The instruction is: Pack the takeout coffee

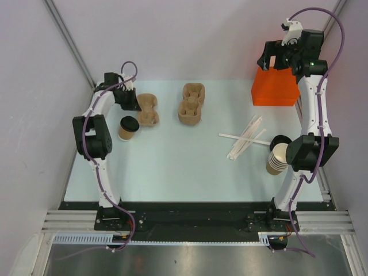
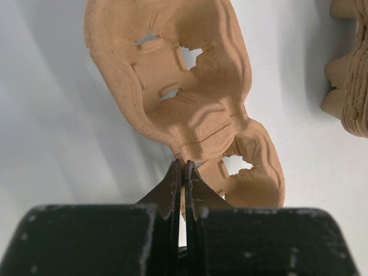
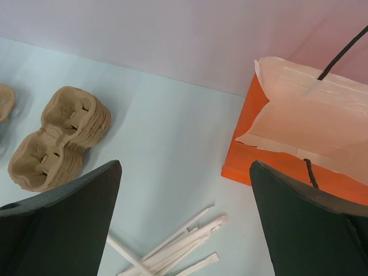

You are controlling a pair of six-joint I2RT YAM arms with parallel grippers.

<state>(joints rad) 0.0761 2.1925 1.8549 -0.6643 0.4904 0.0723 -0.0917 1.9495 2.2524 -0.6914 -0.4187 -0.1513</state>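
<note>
The takeout coffee, a tan cup with a black lid, stands upright at the table's left. Just behind it lies a brown pulp two-cup carrier. My left gripper is shut on that carrier's rim; the wrist view shows both pockets beyond the closed fingers. My right gripper is open and empty, held high over the orange paper bag, which stands open in the right wrist view.
A stack of pulp carriers sits at the back centre, also in the right wrist view. Wrapped straws lie right of centre. A stack of lidless cups and black lids sit by the right arm.
</note>
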